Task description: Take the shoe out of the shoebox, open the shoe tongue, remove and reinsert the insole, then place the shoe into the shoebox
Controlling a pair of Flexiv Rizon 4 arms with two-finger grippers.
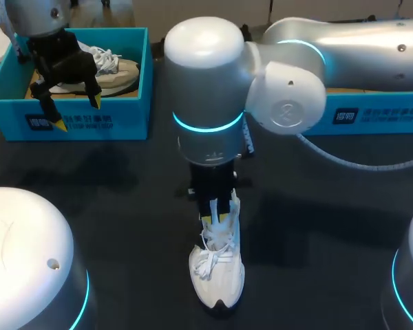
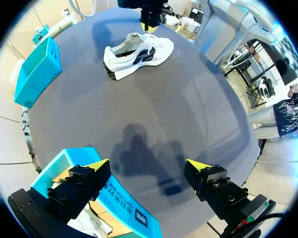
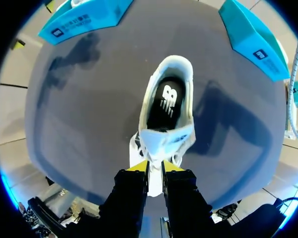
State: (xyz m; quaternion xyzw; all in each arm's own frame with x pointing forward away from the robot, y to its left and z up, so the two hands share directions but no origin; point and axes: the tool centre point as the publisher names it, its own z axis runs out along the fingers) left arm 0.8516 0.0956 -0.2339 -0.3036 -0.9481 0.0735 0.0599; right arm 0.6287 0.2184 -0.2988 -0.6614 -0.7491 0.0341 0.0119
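Note:
A white shoe [image 1: 217, 271] lies on the dark table [image 1: 124, 199], toe toward the near edge; it also shows as the shoe [image 2: 139, 52] and shoe [image 3: 168, 99], with a dark insole [image 3: 165, 101] inside. My right gripper [image 1: 215, 218] stands over the lace area, fingers nearly together, pinching the raised white tongue [image 3: 165, 138]; right gripper [image 3: 154, 167]. The teal shoebox [image 1: 89, 124] at the back left holds a second, beige-and-white shoe [image 1: 113, 72]. My left gripper [image 1: 77, 113] hangs open over the box's front wall, holding nothing; left gripper [image 2: 148, 166].
A second teal box [image 1: 378, 117] lies at the back right, partly behind my right arm, and appears as the teal box [image 3: 253, 39] and teal box [image 2: 37, 74]. A white cable [image 1: 358, 165] hangs over the table on the right.

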